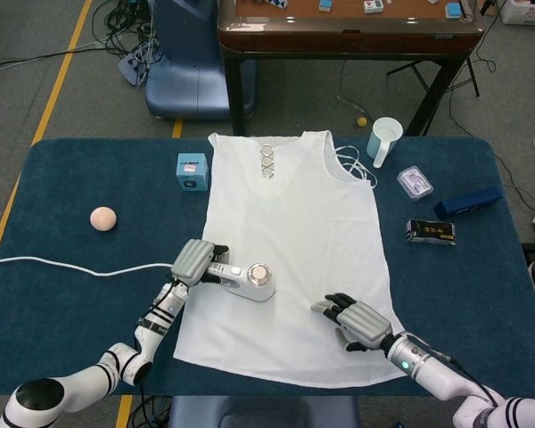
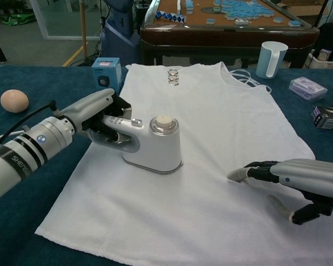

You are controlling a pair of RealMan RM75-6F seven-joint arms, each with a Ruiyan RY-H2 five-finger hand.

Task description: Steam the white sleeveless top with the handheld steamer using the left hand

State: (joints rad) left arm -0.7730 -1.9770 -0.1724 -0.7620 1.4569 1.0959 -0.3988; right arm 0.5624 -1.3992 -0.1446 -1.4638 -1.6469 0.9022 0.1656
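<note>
White top point(image 1: 294, 250) flat on table, steamer point(image 2: 154, 145) standing on its lower left part. Left hand point(image 2: 97, 115) grips steamer handle; right hand point(image 2: 299, 178) empty, fingers apart, resting on lower right of top. Risk: cord point(image 1: 62, 264) drag or fabric bunching w/ steamer push.

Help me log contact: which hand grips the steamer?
The left hand grips the steamer handle; the right hand holds nothing, fingers on the top.

Glossy white plastic steamer point(image 2: 155, 145); thin matt woven cloth top point(image 2: 211, 127); dark blue felt-like table cover point(image 1: 71, 205); smooth grey hand point(image 2: 97, 113) shells.
</note>
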